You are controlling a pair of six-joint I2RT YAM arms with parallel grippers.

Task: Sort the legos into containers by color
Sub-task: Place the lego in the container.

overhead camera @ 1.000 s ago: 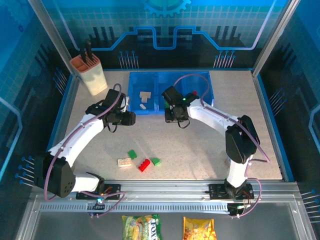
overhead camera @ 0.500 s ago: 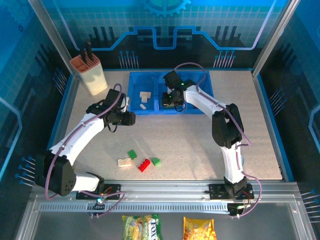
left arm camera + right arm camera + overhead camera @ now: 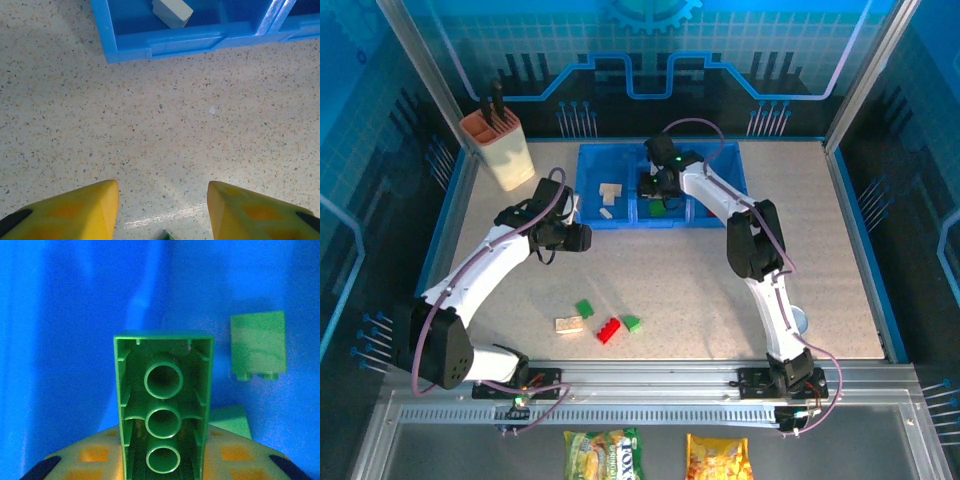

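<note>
The containers are one blue tray (image 3: pixel 620 222) of three joined bins at the back of the table. My right gripper (image 3: pixel 656 190) hangs inside the middle bin, shut on a green lego (image 3: pixel 164 400) whose hollow underside faces the camera. Two more green legos (image 3: pixel 258 342) lie on that bin's floor. Cream legos (image 3: pixel 610 190) lie in the left bin, one of them showing in the left wrist view (image 3: pixel 172 11). My left gripper (image 3: pixel 576 237) hovers over bare table just in front of the tray (image 3: pixel 165 45), open, with nothing between its yellow fingers (image 3: pixel 75 210). Loose legos lie near the front: green (image 3: pixel 584 308), cream (image 3: pixel 569 324), red (image 3: pixel 609 330), green (image 3: pixel 631 323).
A beige knife block (image 3: pixel 498 148) with an orange top stands at the back left. A small round tin (image 3: pixel 799 321) sits beside the right arm. Two snack bags (image 3: pixel 605 452) lie below the table's front rail. Blue walls ring the table.
My right gripper has carried the green lego from in front of the tray to inside the middle bin. The left arm has stayed still.
</note>
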